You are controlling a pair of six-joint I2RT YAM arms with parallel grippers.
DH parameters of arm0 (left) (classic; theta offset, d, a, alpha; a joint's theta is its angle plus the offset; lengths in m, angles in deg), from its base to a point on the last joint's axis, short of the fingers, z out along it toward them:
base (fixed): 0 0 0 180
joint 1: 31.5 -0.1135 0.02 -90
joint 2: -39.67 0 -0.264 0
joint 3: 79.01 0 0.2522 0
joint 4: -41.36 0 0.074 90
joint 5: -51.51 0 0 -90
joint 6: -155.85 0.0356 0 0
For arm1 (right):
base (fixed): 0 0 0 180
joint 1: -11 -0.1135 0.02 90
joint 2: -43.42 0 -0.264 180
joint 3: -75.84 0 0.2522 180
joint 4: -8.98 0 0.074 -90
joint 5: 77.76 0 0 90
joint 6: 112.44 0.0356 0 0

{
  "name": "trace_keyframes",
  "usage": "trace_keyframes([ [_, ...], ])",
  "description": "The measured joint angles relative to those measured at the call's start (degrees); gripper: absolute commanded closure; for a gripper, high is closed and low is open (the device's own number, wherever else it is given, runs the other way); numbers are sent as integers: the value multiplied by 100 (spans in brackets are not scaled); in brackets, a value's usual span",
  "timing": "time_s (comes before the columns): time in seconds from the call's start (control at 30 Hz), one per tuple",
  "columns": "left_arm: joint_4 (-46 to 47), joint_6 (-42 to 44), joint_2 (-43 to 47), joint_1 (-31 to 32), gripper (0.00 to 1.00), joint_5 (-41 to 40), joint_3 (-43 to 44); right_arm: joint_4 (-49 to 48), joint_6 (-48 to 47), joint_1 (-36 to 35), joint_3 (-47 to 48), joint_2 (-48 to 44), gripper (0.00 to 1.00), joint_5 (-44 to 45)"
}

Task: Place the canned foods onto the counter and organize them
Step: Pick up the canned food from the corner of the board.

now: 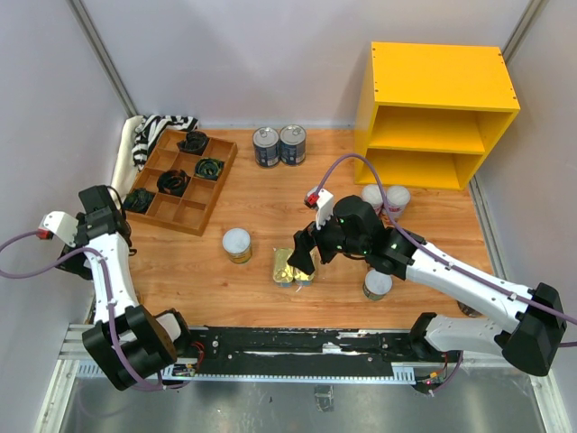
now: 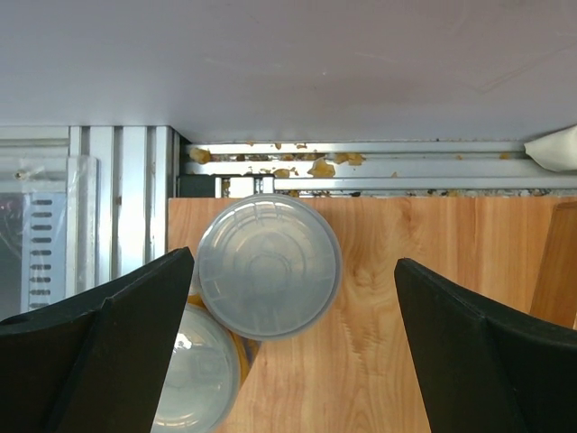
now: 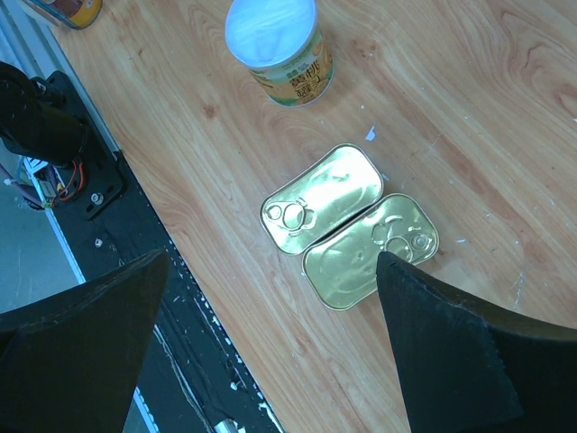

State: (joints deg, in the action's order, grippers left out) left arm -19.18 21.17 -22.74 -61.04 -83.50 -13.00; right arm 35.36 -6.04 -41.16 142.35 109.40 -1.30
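Right wrist: tool [image 3: 272,255] wide over tins [image 3: 329,194]

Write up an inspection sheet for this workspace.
Surface: wooden table, a few white flecks.
Job's things: yellow shelf unit, no cans seen on it; silver-topped cans, flat gold tins and white-lidded cans on the table.
Clutter: brown tray holding black items; striped cloth.
Grippers: left gripper, jaws open over a white lid; right gripper, jaws open above the flat tins.
Cables: purple cables loop off both arms.
Surroundings: grey walls; crumbs in the metal rail.
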Motion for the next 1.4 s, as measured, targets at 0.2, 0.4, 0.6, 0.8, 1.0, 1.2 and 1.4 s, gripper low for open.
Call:
trace_keyframes([
  [0.2, 90, -52, 2, -2, 2, -254, -190, 20, 2, 0, 0, -7, 2, -2],
  [0.4, 190, -85, 0, -2, 6, -339, -474, 35, 2, 0, -2, -20, 2, -2],
  [0.6, 345, -109, -13, -2, 7, -396, -531, 57, 2, 0, -2, -28, 1, -2],
  [0.8, 520, -103, -144, -7, 7, -527, -592, 57, 2, 0, -2, -26, 1, 2],
  [1.0, 614, -98, -308, -9, 4, -623, -592, 59, 2, 0, -2, 107, 1, 2],
  [1.2, 688, -55, -483, -31, 21, -680, -575, 68, 0, 0, 0, 258, 1, 4],
  [1.4, 772, -46, -505, -35, 32, -640, -570, 76, -2, 0, 0, 315, 1, 7],
])
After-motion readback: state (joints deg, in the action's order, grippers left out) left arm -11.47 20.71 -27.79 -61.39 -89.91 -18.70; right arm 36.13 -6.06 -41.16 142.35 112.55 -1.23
